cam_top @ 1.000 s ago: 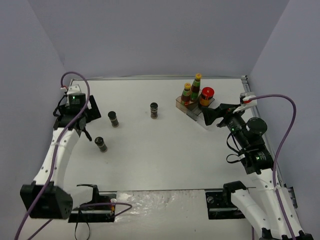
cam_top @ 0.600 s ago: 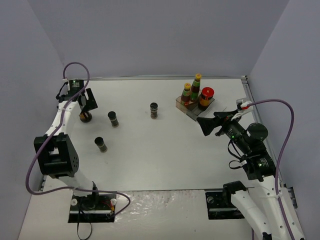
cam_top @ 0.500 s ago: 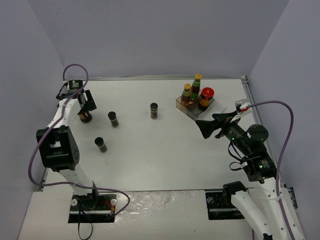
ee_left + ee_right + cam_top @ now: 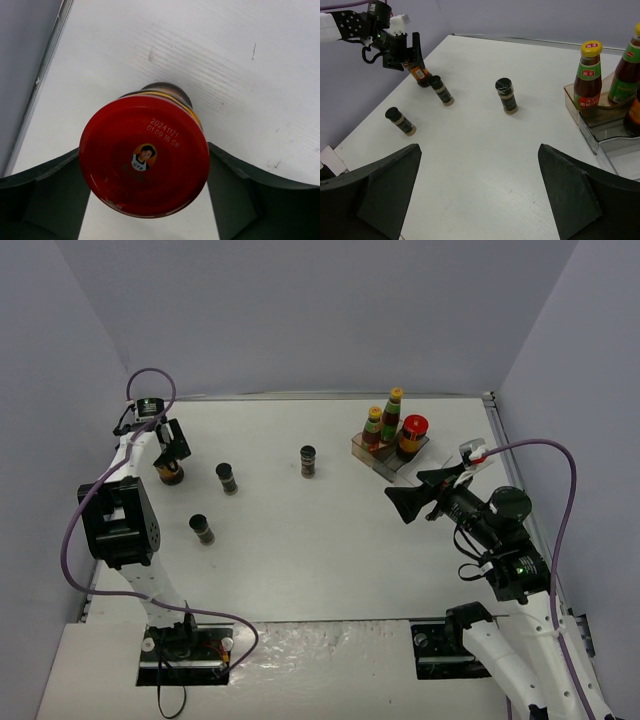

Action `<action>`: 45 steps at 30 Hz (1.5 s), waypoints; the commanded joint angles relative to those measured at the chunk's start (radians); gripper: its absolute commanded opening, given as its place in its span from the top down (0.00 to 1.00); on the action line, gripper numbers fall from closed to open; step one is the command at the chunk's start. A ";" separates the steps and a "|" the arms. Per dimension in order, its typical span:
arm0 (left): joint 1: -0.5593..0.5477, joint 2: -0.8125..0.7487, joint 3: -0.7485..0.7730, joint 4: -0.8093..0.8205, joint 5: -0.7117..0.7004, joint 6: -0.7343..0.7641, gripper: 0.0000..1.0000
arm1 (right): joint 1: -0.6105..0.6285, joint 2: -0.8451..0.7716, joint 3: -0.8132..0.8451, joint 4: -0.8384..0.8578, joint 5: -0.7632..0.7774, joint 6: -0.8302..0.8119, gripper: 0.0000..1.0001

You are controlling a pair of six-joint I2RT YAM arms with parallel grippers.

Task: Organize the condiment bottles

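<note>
Here, the upright red-lidded jar (image 4: 145, 150) stands between the fingers of my left tool (image 4: 144, 165), at the worktop's (image 4: 330, 550) far left; whether they grip, I cannot tell.

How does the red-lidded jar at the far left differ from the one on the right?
The left jar stands on the bare table; the right jar stands in the clear tray. The left jar is between the fingers of the left gripper, grip unclear; the right jar stands free of any gripper. Both have red lids.
</note>
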 commanded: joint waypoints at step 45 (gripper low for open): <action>-0.850 -0.332 0.110 -0.139 0.121 -0.032 1.00 | 0.012 -0.051 0.056 -0.058 -0.006 -0.038 0.00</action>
